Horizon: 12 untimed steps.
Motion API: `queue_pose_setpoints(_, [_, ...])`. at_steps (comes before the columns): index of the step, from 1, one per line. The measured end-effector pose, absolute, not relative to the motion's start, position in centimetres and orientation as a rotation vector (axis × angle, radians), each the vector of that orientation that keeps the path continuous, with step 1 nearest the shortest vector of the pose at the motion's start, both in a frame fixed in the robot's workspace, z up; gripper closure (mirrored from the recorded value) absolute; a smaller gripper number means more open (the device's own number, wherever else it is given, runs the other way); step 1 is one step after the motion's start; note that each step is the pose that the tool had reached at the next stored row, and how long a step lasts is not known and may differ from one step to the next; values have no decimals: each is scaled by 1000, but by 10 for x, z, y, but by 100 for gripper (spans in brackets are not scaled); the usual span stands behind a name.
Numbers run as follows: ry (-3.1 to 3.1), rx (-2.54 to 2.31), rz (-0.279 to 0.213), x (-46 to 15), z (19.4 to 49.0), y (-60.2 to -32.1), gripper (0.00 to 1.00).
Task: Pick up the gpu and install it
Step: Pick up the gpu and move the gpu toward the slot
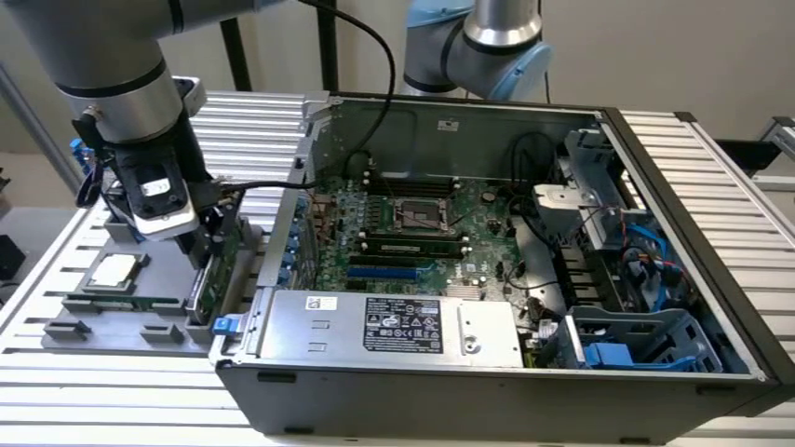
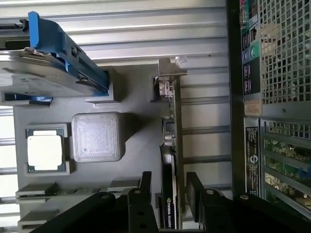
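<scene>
Wrist view has my claw point(image 2: 169, 178) straddling the gpu point(image 2: 170, 141), one finger on each face. I see a slit of daylight on both sides, so I am released, not gripping. The card stands on its long edge in a slot of the gray tray point(image 2: 136, 160), along the tray's edge nearest the computer case point(image 2: 238, 145), with its silver bracket point(image 2: 171, 68) at the far end from me. In the exterior view I hang over that same edge point(image 1: 199, 251).

I judge three risks. If one finger touches first, the card could tilt and bind in its slot. If I clamp on raised parts rather than flat board, I may crush them or slip. The case wall is just beside me, so a careless lift could strike it.
</scene>
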<state>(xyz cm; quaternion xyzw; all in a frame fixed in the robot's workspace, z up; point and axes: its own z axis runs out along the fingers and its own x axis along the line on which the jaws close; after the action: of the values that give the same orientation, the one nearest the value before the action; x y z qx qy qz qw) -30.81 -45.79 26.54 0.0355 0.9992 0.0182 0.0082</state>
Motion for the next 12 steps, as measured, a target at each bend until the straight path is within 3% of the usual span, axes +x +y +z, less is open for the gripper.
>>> queue_pose_setpoints(12, [3122, 111, 57, -306, 245, -456, 0])
